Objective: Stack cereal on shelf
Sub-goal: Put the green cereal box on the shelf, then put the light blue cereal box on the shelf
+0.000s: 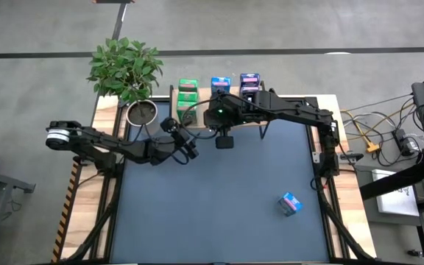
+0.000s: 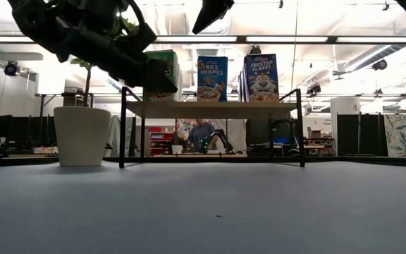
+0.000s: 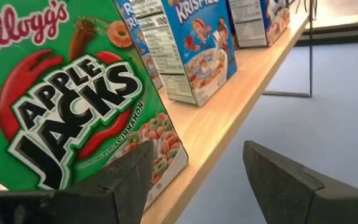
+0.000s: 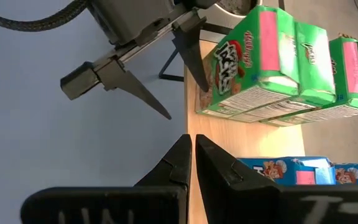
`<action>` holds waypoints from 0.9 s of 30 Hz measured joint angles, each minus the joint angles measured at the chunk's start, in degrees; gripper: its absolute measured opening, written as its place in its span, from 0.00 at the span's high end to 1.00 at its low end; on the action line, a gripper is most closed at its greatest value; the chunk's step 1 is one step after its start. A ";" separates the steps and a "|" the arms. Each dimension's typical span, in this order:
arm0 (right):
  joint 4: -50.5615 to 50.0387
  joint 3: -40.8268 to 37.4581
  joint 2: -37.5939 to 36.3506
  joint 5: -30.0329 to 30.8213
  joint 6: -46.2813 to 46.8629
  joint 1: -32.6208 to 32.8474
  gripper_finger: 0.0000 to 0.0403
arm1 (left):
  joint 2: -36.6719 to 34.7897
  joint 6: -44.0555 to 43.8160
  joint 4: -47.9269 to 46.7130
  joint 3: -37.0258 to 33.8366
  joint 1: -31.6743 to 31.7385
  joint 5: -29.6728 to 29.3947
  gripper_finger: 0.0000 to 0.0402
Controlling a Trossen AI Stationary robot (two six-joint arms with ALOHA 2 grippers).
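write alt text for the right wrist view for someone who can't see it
Looking down past the right end effector, its fingers shut, the left end effector hangs open beside a row of green cereal boxes on the light-wood shelf. Blue cereal boxes stand nearer on the same board, with the blue-grey tabletop beside it.

Potted plant (image 1: 126, 68) at table's far-left corner; cables (image 1: 380, 135) on floor

My dark left fingers (image 3: 272, 180) are beside a green Apple Jacks box (image 3: 67, 99) lettered white on red; blue Rice Krispies box (image 3: 194, 43); light-wood shelf (image 3: 229, 118).
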 joint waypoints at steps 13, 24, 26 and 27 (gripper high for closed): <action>-3.36 0.01 0.00 -0.15 2.90 0.54 0.97 | -1.06 0.50 2.32 0.00 -1.47 -0.03 0.42; -19.50 -0.76 -0.37 -0.60 18.62 8.17 0.97 | -11.21 11.43 1.26 -0.28 -15.64 0.05 0.42; -21.49 -1.05 -0.54 -0.61 22.94 10.89 0.97 | -13.85 13.34 -0.83 -0.39 -19.67 0.05 0.42; -22.30 -1.22 -0.63 -0.59 25.21 12.35 0.97 | -15.03 13.69 -2.08 -0.44 -21.64 0.10 0.42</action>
